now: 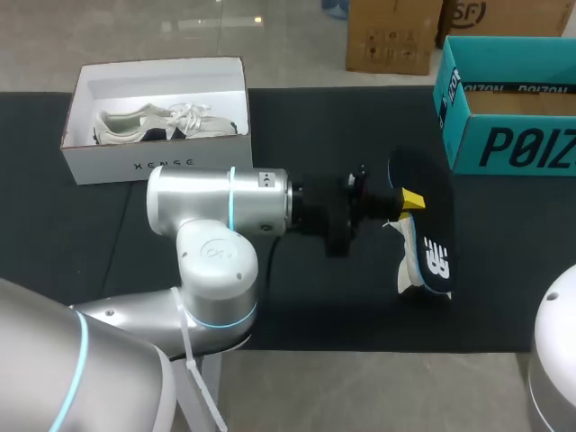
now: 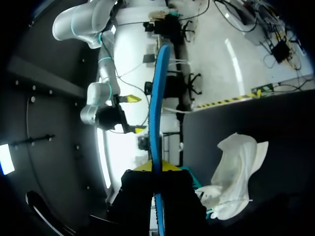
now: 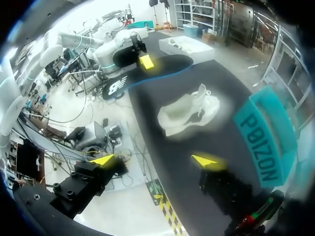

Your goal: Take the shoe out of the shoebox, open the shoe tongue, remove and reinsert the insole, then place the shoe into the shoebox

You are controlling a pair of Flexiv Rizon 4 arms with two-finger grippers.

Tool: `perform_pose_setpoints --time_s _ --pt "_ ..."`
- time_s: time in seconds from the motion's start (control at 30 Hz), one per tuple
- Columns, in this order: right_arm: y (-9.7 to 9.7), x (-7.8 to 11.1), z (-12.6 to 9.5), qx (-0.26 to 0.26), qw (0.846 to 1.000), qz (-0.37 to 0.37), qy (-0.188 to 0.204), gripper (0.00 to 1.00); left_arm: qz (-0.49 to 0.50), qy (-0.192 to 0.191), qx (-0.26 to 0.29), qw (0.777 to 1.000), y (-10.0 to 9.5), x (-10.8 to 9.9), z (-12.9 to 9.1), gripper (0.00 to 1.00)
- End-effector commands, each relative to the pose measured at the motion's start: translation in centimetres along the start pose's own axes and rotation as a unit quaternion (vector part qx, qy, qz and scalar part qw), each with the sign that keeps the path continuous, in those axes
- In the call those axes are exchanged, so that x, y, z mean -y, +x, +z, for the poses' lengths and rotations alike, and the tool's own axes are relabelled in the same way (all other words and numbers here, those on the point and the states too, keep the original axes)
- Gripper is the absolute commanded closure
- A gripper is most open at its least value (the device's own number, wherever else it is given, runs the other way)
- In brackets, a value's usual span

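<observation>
Insole [image 1: 435,259]: thin, dark, blue-edged; probably light and floppy, best pinched flat-on.
Left hand [image 1: 409,200]: clamped on the insole, away from its printed end.
Shoe [image 1: 406,268]: white, soft upper, lying on the dark surface [image 1: 306,126] beneath the insole, outside the teal shoebox [image 1: 504,144]; best steadied at the likely stiffer heel.
Right hand [image 3: 153,160]: wide, empty.

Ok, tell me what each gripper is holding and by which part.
Left gripper pinches the thin black blue-edged insole at its long edge, away from the white-logo end. Right gripper is open, holding nothing.
</observation>
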State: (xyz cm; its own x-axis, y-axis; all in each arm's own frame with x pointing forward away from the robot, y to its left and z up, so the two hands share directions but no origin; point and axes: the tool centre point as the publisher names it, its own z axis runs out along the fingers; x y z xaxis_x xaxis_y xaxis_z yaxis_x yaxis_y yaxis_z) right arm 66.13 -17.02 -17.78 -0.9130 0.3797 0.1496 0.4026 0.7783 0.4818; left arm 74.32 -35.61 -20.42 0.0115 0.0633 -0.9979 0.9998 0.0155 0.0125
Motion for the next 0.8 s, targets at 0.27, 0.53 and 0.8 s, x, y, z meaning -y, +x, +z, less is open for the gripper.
perform_pose_setpoints --time_s 0.27,0.53,0.8 --pt "0.4 0.0 0.0 0.007 1.000 0.001 0.002 0.00 -0.015 0.025 -0.007 1.000 -0.2 1.6 0.3 1.00" --pt "0.4 0.0 0.0 0.007 1.000 0.001 0.002 0.00 -0.017 0.027 -0.002 1.000 -0.3 1.7 0.4 1.00" --pt "0.4 0.0 0.0 0.007 1.000 0.001 0.002 0.00 -0.017 0.027 -0.002 1.000 -0.3 1.7 0.4 1.00"
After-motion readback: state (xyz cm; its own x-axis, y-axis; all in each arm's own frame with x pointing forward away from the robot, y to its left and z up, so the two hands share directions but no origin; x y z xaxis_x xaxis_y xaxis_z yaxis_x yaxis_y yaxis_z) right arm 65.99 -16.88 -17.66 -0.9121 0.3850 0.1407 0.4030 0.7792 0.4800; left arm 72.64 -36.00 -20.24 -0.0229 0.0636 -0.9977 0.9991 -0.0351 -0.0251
